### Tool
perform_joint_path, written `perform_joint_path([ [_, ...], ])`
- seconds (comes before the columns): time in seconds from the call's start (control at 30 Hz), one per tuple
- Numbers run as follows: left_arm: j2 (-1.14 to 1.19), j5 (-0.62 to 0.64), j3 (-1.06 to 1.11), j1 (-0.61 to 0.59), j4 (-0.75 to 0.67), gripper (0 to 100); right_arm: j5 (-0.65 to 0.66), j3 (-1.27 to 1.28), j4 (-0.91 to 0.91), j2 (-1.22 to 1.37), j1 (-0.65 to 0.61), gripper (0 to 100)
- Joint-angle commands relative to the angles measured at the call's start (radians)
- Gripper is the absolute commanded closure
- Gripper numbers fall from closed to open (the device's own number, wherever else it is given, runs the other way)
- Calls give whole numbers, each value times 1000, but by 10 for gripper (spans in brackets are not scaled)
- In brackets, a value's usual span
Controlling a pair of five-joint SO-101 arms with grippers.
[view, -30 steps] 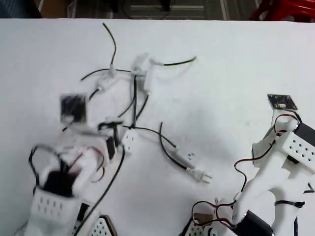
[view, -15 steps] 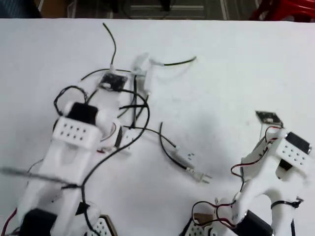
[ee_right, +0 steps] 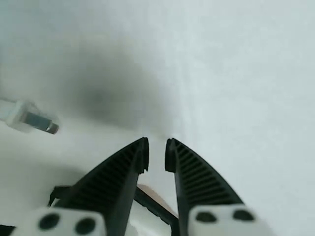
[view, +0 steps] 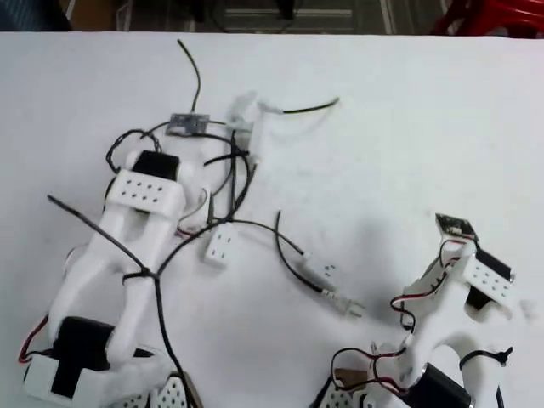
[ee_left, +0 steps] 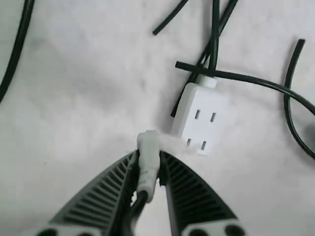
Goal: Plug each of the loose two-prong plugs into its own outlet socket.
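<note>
White two-prong plug (ee_left: 148, 146) is pinched in the left gripper (ee_left: 147, 164), its tip just beside the white outlet socket (ee_left: 199, 120). A second plug (view: 344, 303) lies on the table (view: 425, 102) at four o'clock from that socket. At the second plug's three o'clock is the right gripper (ee_right: 156, 147), fingers a sliver apart and empty.

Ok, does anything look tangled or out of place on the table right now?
Yes: the black cords are tangled over one another mid-table, and one crosses the neck of the outlet socket beside the plug held in the left gripper. Nothing looks damaged.
</note>
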Motion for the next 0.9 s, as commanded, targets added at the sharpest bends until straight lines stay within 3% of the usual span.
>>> perform_joint_path([
  [0.0, 2, 213, -41, 7, -78, 976, -12, 37, -85, -2, 1, 928],
  [0.07, 2, 347, -51, 1, -91, 976, -14, 66, -128, -2, 1, 928],
  [0.17, 1, 450, -68, 5, -92, 975, -18, 83, -156, -2, 1, 930],
  [0.37, 5, 540, -5, 25, -100, 976, -69, 86, -179, -2, 1, 929],
  [0.6, 5, 1016, 52, 139, -100, 974, -69, 87, -179, -2, 1, 929],
  [0.87, 8, 1165, 97, 177, -207, 973, -69, 87, -179, -2, 1, 929],
])
